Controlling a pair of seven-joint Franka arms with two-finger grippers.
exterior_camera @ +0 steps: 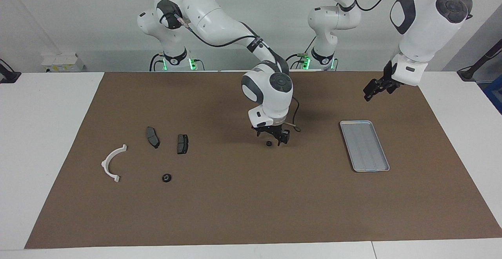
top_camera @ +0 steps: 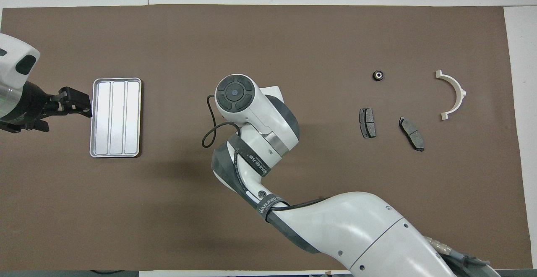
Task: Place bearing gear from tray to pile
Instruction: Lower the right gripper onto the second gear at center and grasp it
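Handover step, I judge: right pincer [exterior_camera: 273,137] hangs open over a small black bearing gear [exterior_camera: 269,143], midway between tray [exterior_camera: 364,145] and pile [exterior_camera: 178,144]; next, close on it. Left pincer [exterior_camera: 372,91] waits open near the tray.

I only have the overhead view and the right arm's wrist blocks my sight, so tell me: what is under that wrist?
Observer: The right pincer is there, open and low over the brown table mat, with a small black round bearing gear lying on the mat right at its fingertips. I cannot tell whether they touch it.
Operator: From above, the left pincer looks as if it meets the flat silver-grey metal tray's rim. Does it?
Observer: No. The left pincer hangs in the air, clear of the tray, high above it.
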